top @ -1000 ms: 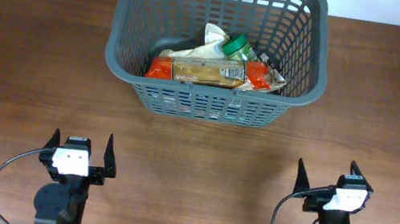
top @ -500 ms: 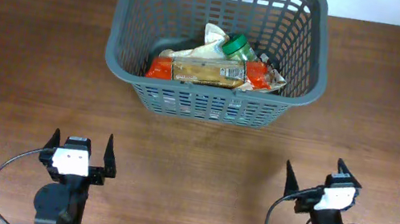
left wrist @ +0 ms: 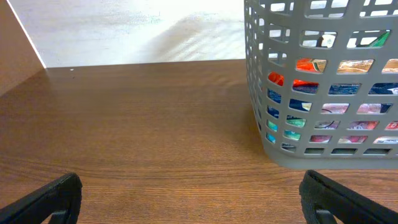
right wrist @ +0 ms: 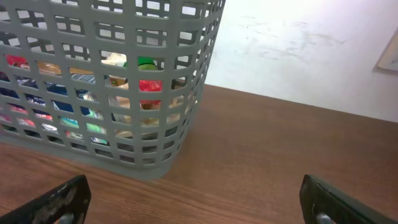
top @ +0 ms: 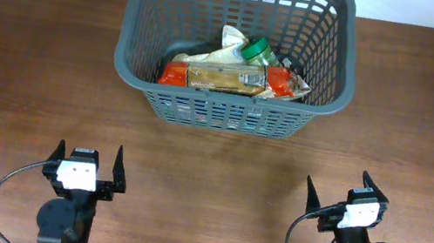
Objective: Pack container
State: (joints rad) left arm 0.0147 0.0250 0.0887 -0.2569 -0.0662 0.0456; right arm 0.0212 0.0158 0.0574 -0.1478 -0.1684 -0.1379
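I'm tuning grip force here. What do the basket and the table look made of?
The basket looks like moulded plastic, matte dark grey: even colour, slotted lattice walls, rounded rim. The table looks like wood or wood-grain laminate, brown, slight sheen: streaky grain shows, but not which.

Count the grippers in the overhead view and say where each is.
2. The left gripper sits front-left of the basket; the right gripper sits front-right. Both are open, none hidden.

Even bright light, sharp, soft shadows
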